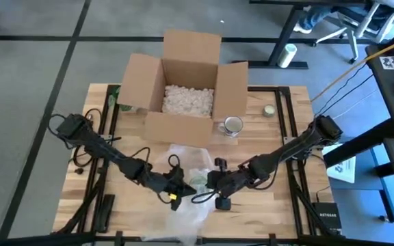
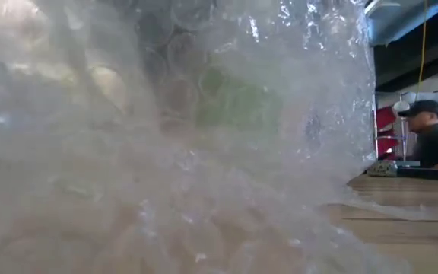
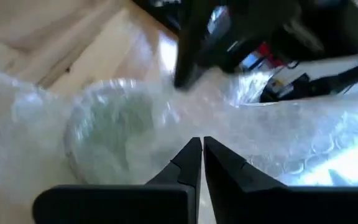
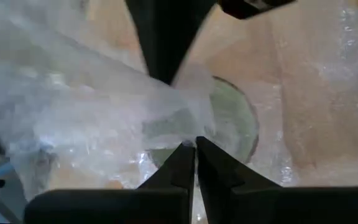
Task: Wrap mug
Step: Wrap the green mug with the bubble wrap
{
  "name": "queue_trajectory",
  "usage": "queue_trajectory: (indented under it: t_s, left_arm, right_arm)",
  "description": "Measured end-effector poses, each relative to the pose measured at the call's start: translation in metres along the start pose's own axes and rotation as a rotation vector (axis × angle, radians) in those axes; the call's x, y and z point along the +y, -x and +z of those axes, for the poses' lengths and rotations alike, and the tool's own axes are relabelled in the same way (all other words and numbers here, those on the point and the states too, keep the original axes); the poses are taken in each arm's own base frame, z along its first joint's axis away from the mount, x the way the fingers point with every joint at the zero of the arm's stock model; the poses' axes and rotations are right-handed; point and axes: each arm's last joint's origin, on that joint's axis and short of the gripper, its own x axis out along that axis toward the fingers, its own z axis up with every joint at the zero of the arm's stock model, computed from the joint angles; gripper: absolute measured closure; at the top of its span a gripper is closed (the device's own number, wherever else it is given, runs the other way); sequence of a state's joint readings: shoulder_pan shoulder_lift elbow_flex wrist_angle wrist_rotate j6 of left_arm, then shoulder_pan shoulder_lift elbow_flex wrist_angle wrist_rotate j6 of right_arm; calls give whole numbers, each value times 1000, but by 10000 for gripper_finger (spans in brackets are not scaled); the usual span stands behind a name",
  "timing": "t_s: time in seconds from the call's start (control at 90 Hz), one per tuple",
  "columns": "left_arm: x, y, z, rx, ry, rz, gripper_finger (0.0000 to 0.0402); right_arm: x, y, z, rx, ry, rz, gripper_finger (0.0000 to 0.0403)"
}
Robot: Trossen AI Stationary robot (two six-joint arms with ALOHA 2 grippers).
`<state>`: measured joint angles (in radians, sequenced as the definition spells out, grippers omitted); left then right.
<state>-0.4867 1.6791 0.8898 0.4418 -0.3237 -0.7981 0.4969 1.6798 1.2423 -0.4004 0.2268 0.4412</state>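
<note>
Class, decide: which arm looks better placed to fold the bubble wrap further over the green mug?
Probably the right: the right gripper is pinched on the bubble wrap directly at the mug; the left gripper is pinched farther out.

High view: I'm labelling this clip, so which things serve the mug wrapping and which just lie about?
In use: bubble wrap, green mug under it, left gripper, right gripper.

Lying about: cardboard box of packing peanuts, silver mug.

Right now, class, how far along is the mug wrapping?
Done: a greenish mug lies on the bubble wrap. In hand: left gripper and right gripper are both pinched shut on the wrap, folding it over the mug. Left: closing the wrap fully. A metal mug stands bare beside the open box.
</note>
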Motion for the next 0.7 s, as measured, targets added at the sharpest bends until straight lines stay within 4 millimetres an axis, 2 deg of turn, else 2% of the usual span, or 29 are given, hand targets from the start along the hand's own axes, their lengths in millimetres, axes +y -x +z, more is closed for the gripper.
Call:
queue_trajectory:
  t_s: [0.4, 0.7]
  left_arm:
    - [10, -2, -1, 51, 17, 68, 402]
    - [13, -2, 0, 52, 12, 79, 402]
  right_arm:
    - [9, 13, 22, -59, -19, 94, 402]
    - [13, -6, 16, -11, -9, 136, 402]
